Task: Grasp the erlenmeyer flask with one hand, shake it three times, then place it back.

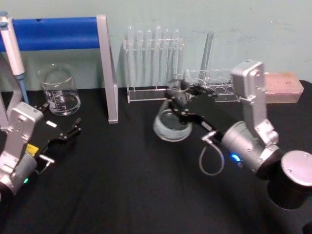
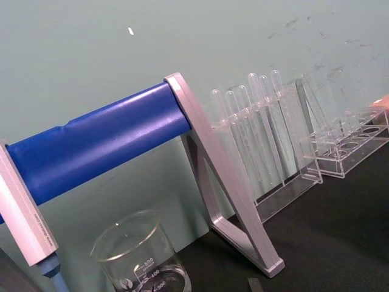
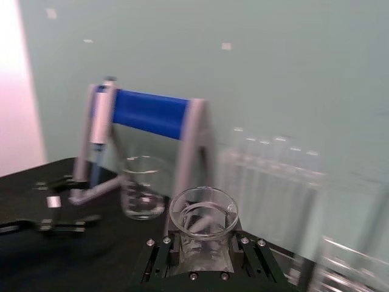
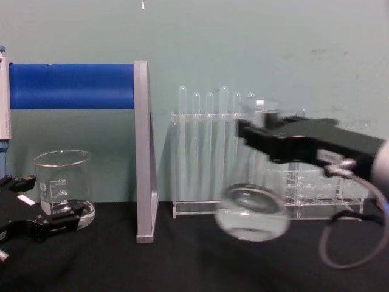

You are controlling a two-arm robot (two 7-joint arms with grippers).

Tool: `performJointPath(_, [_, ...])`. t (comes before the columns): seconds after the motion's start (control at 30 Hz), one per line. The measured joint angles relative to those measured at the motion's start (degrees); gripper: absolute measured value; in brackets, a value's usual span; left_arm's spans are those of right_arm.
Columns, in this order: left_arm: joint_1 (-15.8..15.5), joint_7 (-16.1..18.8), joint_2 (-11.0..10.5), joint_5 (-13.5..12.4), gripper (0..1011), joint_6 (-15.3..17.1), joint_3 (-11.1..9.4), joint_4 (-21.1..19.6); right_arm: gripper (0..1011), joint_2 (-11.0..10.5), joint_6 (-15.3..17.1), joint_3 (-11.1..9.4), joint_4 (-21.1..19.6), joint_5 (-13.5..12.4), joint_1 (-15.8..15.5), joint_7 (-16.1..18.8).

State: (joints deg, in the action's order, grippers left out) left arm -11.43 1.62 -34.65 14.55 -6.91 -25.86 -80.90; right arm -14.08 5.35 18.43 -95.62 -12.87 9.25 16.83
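Observation:
The erlenmeyer flask (image 1: pixel 170 126) is a clear glass cone, held tilted above the black table near its middle. My right gripper (image 1: pixel 183 95) is shut on its neck, reaching in from the right. From the chest view the flask (image 4: pixel 251 214) hangs under the black fingers of the right gripper (image 4: pixel 262 131), with its base clear of the table. The right wrist view looks down onto the flask's round rim (image 3: pixel 203 212) between the gripper's jaws. My left gripper (image 1: pixel 73 127) rests open at the left, near the beaker; the chest view shows it low on the left (image 4: pixel 47 220).
A glass beaker (image 1: pixel 61 93) stands at the back left under a blue-barred stand (image 1: pixel 53 32) that holds a pipette (image 1: pixel 12 48). A test tube rack (image 1: pixel 153 63) and a lower clear rack (image 1: pixel 212 84) line the back wall. A pink box (image 1: pixel 282 87) sits at the far right.

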Motion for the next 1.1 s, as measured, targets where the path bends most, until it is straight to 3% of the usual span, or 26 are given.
performJointPath(0.4, [0.0, 0.0, 0.0, 0.0, 1001, 0.0, 0.0, 0.0, 449, -0.7, 1.7, -8.6, -6.3, 1.9, -7.8, -9.3])
performJointPath(0.63, [0.0, 0.0, 0.0, 0.0, 1001, 0.0, 0.0, 0.0, 449, -0.2, 2.2, -11.2, -8.2, 2.9, -10.1, -10.9])
performJointPath(0.83, [0.0, 0.0, 0.0, 0.0, 1000, 0.0, 0.0, 0.0, 449, 0.2, 2.6, -11.3, -8.1, 3.5, -9.9, -10.1])
performJointPath(1.1, [0.0, 0.0, 0.0, 0.0, 1001, 0.0, 0.0, 0.0, 449, 0.5, 3.0, -7.5, -4.7, 3.6, -6.1, -4.5])
